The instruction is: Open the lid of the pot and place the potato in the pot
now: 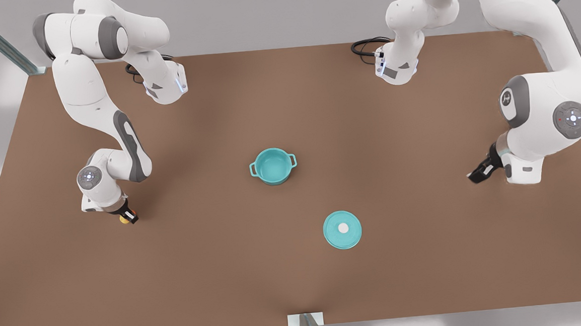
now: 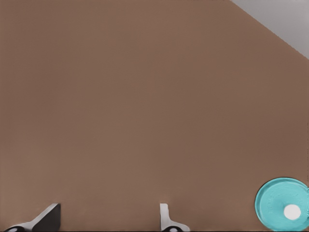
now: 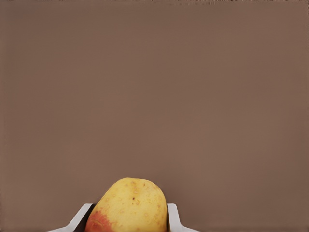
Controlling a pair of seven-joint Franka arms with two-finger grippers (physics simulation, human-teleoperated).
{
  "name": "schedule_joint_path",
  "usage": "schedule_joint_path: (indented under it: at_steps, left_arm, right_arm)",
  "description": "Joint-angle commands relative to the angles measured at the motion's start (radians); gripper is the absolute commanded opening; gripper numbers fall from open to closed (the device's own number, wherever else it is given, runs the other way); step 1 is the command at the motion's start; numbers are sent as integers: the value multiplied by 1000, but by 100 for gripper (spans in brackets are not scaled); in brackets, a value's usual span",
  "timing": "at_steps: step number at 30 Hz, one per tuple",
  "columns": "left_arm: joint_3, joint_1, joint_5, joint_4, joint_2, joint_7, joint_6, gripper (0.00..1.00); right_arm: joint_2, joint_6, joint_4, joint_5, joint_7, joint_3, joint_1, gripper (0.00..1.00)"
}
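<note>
The teal pot [image 1: 273, 166] stands uncovered at the table's middle, nothing inside it. The pot lid [image 1: 342, 229], a flat teal disc with a white knob, lies on the table nearer the front edge, apart from the pot; the left wrist view also catches the lid [image 2: 282, 205]. My right gripper [image 1: 127, 216] is low at the front view's left, shut on the potato [image 1: 123, 219]. In the right wrist view the yellow, red-patched potato [image 3: 130, 205] sits between the fingers [image 3: 172, 217]. My left gripper [image 1: 480, 171] waits open at the front view's right, its fingers [image 2: 48, 217] wide apart.
The brown table [image 1: 287, 107] carries both arm bases at the back, with black cables [image 1: 364, 45] beside them. Bare tabletop lies between the potato and the pot. A small bracket [image 1: 305, 321] sits at the front edge.
</note>
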Motion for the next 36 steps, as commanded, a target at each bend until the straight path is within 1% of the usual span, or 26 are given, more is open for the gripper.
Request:
schedule_joint_path:
  at_steps: [1,3,8,11,16,23,26,27,29,34,36]
  left_arm:
    - [32,-28,-111,-15,-18,532,74,100]
    - [21,-61,-93,-17,-10,478,74,100]
    - [30,-52,-80,-26,-10,477,74,100]
    - [30,-52,-57,-24,-1,461,103,100]
    - [20,-64,-42,-24,-4,460,90,100]
    - [24,-78,-28,-31,-1,458,95,100]
    - [21,-81,-44,-21,9,475,97,100]
    - [6,-83,-44,-21,9,540,86,100]
    - [6,-89,-37,-29,9,534,90,100]
    - [15,-75,-30,8,-8,558,86,100]
    - [4,-87,-40,8,7,549,86,100]
  right_arm:
    - [-9,-10,0,-1,36,0,0,58]
    - [-17,-16,0,-1,38,0,0,58]
    - [-60,-28,-3,-1,41,0,26,59]
    - [-115,-94,-1,-3,65,0,67,59]
    - [-180,-186,0,-3,213,1,195,59]
    - [-282,-386,8,-14,437,7,429,58]
    - [-292,-443,23,-15,532,10,525,58]
    - [-292,-476,45,-15,575,10,568,58]
    - [-292,-483,63,-15,641,43,604,58]
    - [-313,-512,100,-11,763,199,604,58]
    - [-313,-512,114,-11,800,233,604,58]
